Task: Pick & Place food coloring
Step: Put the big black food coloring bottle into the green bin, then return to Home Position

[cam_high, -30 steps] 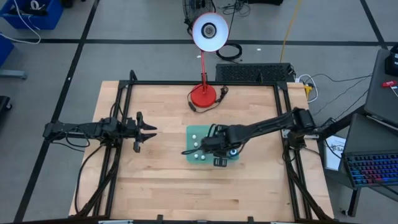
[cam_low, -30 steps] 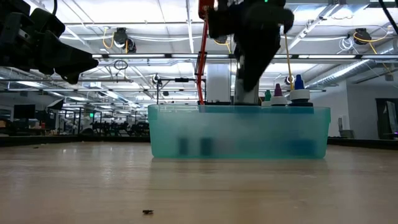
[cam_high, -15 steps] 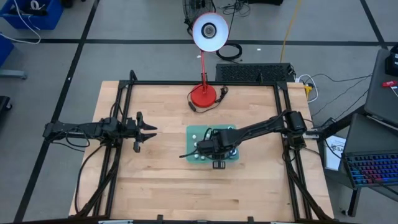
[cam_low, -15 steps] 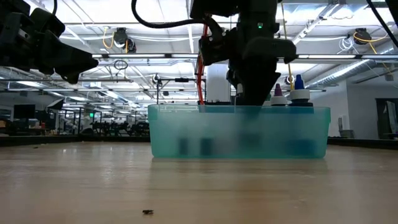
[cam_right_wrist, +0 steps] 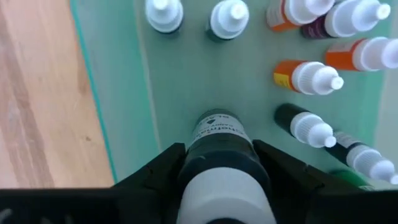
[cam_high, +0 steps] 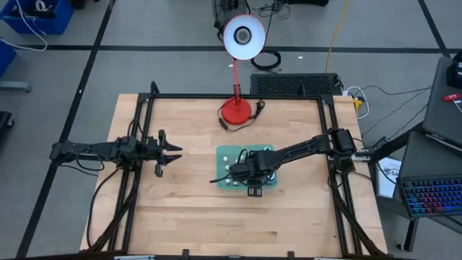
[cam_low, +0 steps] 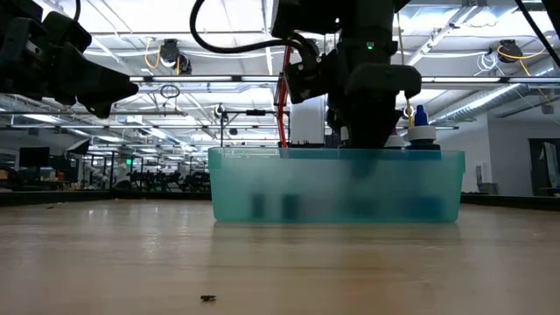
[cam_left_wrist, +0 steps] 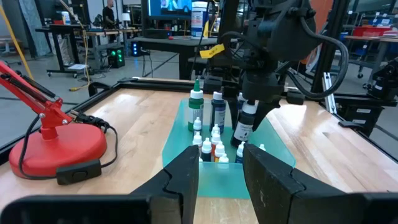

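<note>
A translucent green tray (cam_high: 225, 155) (cam_low: 337, 185) lies mid-table and holds the food coloring: several small white-capped bottles (cam_right_wrist: 311, 78) (cam_left_wrist: 214, 140) and taller dark-capped ones (cam_left_wrist: 196, 102). My right gripper (cam_high: 250, 173) (cam_right_wrist: 221, 168) reaches down into the tray, opening around a dark bottle with a white cap (cam_left_wrist: 244, 123). My left gripper (cam_high: 172, 152) (cam_left_wrist: 221, 180) hovers open and empty to the left of the tray. My right gripper is letting go of the dark bottle's upper body (cam_right_wrist: 214, 152), just below its white cap, between its two fingers (cam_right_wrist: 163, 169). The fingers come from above, pointing down along the bottle. The bottle is slightly tilted, base down (cam_left_wrist: 239, 140), inside the tray; whether the base touches the floor I cannot tell.
A red-based desk lamp (cam_high: 236, 110) (cam_left_wrist: 59, 146) stands on the far side of the tray, its cord beside it. Black frame rails (cam_high: 137, 130) run along the table's left and right edges. Bare wood lies near and left of the tray.
My right gripper has gone down into the tray with the dark bottle. It has begun to open around the bottle. It now hides two of the tall bottles in the low view.
</note>
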Controlling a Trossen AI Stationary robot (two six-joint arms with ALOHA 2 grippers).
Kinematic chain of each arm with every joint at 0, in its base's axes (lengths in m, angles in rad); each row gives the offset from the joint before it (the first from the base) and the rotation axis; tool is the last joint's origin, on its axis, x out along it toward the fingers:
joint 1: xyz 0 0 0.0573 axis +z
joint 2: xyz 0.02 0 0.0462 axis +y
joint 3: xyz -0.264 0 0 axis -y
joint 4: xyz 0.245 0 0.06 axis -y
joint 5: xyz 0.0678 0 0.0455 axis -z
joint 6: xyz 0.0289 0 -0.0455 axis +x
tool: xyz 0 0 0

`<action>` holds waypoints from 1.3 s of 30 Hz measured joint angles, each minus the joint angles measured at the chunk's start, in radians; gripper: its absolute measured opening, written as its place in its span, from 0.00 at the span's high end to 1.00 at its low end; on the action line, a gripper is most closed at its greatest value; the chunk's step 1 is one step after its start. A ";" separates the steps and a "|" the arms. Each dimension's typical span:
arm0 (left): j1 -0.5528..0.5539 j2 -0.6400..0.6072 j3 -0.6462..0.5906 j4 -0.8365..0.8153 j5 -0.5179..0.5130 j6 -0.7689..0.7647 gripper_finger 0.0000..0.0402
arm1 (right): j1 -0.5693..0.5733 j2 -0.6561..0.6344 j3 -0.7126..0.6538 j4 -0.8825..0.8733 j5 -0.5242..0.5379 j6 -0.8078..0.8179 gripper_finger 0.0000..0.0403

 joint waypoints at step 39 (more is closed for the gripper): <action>0.000 0.000 0.000 0.000 0.000 0.000 0.68 | 0.007 -0.395 -0.003 -0.008 0.000 0.151 0.55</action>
